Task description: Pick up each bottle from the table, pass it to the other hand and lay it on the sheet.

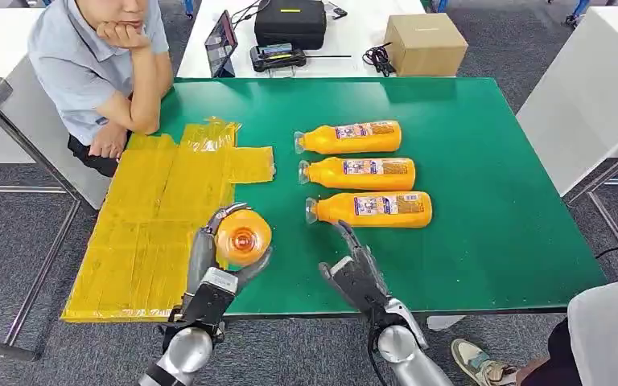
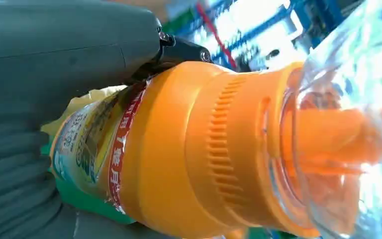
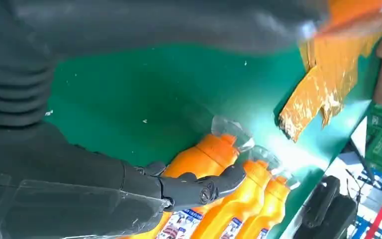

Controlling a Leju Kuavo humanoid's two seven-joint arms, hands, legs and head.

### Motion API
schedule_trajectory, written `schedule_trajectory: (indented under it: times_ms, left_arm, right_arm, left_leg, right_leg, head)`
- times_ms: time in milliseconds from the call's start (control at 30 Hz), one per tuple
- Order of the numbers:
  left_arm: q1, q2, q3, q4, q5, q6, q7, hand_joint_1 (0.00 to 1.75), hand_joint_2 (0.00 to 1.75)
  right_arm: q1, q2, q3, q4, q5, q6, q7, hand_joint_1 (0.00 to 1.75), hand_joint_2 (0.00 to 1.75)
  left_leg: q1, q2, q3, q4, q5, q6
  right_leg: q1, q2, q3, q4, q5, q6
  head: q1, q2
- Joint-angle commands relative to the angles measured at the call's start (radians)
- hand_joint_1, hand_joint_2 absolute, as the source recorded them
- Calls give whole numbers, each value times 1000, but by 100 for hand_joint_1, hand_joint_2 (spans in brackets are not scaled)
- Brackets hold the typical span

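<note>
Nearest the robot, the left hand [image 1: 224, 251] is clamped around an orange bottle [image 1: 242, 238], its clear cap pointing toward the camera, raised at the near right edge of the yellow sheet [image 1: 151, 217], while the right hand [image 1: 352, 269] hovers over the green surface [image 1: 491, 201] with fingers apart and nothing in it, just short of the nearest lying bottle [image 1: 370, 209]. Beyond that one, the middle bottle [image 1: 357, 173] and the far bottle [image 1: 349, 137] lie parallel, caps toward the sheet; at the sheet's far-left corner a seated person [image 1: 96, 56] leans an elbow on the surface
</note>
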Motion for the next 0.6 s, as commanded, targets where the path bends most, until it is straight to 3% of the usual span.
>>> schedule_trajectory:
  times_ms: [33,133,533,567,600]
  left_arm:
    - [-71,73,110,98,-562,27,222,175,175]
    - [-139,105,101,209,-863,12,394,175,175]
    - [-364,97,107,589,-1057,-227,655,175,175]
    - [-377,93,111,613,-1056,-248,668,175,175]
    - [-386,91,113,629,-1060,-248,674,175,175]
  right_arm:
    - [-21,32,-51,28,15,26,-2,0,0]
    - [-37,39,-50,43,17,46,-6,0,0]
    - [-55,56,-66,56,17,81,-3,0,0]
    - [-57,58,-68,58,18,84,-1,0,175]
    - [-59,60,-69,59,19,86,0,0,175]
  left_leg:
    - [1,2,2,0,-1,-2]
    - [0,1,3,-1,0,-2]
    - [2,-1,3,0,1,-3]
    - [2,-1,3,0,1,-3]
    - [2,0,4,0,1,-3]
  right_leg:
    - [1,1,2,0,0,-2]
    - [1,0,2,0,0,-2]
    - [2,-2,3,1,-1,-3]
    - [2,-1,4,1,-1,-3]
    - [2,-1,4,1,-1,-3]
  head:
    - [0,0]
    - [0,0]
    - [0,0]
    - [0,0]
    - [0,0]
